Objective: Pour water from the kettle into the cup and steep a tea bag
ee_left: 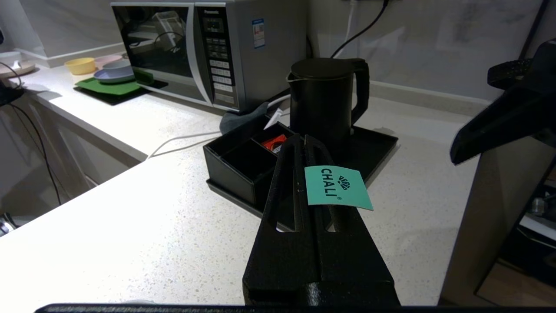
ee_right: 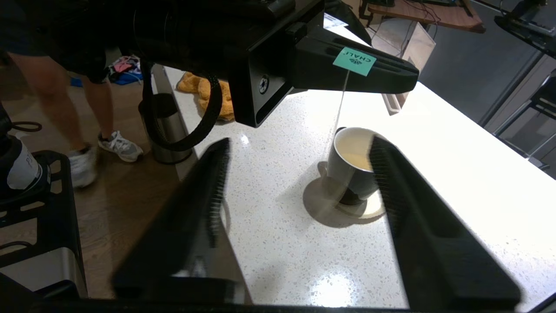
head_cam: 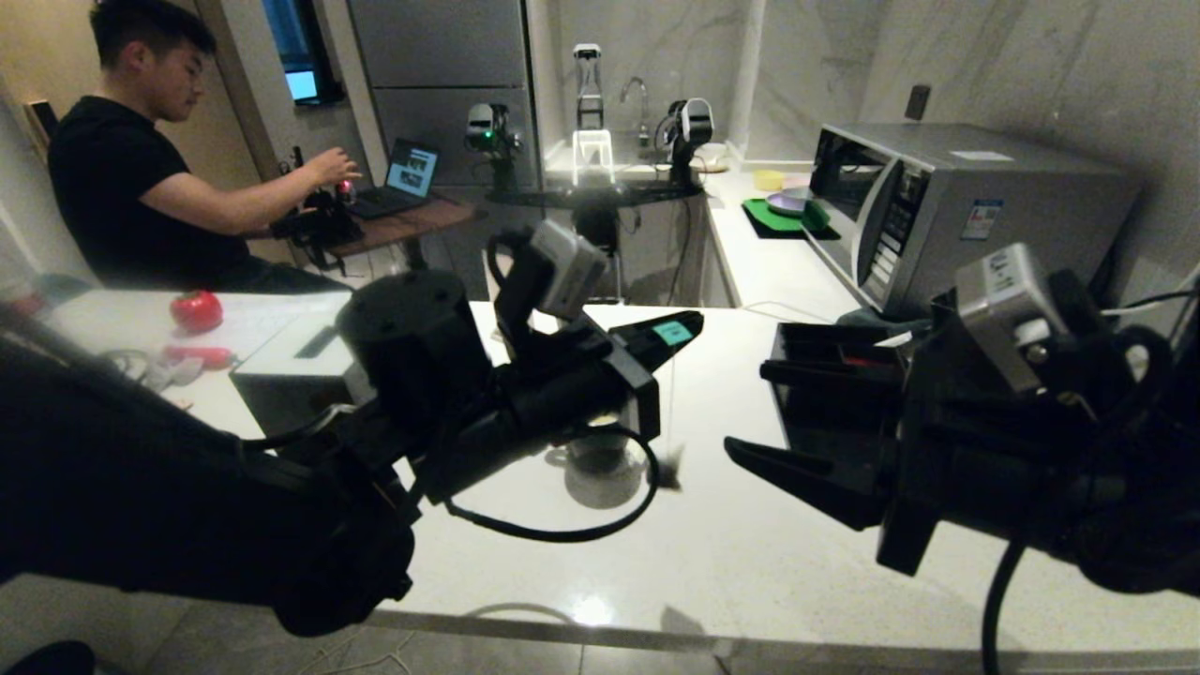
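My left gripper (head_cam: 682, 330) is shut on the teal paper tag (ee_left: 336, 187) of a tea bag, held high over the white counter. A thin string (ee_right: 340, 108) drops from the tag to the tea bag (head_cam: 670, 469), which hangs blurred beside the cup, outside it. The cup (ee_right: 349, 171) stands on the counter under the left gripper, with yellowish water (ee_right: 354, 157) in its white inside. The black kettle (ee_left: 325, 100) stands upright on its tray, lid on. My right gripper (ee_right: 299, 143) is open and empty, well above the cup and right of it.
The black compartment tray (ee_left: 234, 161) holds a red packet and carries the kettle. A microwave (head_cam: 937, 206) stands behind it. A white box (head_cam: 291, 366) and a tomato (head_cam: 197, 309) lie at the left. A person (head_cam: 141, 187) sits at a desk beyond.
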You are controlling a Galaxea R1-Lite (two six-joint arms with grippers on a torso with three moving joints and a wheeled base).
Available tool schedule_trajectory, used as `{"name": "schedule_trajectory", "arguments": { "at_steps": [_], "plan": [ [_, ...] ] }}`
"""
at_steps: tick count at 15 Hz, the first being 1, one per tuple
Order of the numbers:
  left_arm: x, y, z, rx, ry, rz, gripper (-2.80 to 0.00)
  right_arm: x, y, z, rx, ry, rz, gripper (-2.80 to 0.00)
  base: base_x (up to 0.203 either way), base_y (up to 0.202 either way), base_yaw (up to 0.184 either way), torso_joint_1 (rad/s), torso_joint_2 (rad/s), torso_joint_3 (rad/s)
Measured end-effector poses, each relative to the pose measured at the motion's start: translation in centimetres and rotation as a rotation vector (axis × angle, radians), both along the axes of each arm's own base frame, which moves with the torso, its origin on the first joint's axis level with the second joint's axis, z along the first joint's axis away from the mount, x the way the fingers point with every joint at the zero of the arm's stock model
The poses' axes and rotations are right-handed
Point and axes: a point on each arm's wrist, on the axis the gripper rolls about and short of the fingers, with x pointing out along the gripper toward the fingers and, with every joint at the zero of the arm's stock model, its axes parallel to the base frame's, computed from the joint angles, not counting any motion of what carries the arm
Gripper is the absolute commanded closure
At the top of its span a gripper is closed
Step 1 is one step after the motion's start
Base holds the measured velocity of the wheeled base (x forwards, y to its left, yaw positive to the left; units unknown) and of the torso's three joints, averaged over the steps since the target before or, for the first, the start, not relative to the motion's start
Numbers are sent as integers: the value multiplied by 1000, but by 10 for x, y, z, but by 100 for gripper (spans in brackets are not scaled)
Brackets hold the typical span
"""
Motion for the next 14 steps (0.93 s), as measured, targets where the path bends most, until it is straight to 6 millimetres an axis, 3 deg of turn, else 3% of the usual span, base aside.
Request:
{"name": "schedule_trajectory", "arguments": {
  "at_steps": [10,14],
  "plan": [
    [-1,2,1,-5,0,22,0,-5,-4,4,10,-12,-8,-280,0,0,0,0,0,0],
    [0,2,2,-10,5,51,0,-6,-8,6,19,-16,-102,-280,0,0,0,0,0,0]
  ]
}}
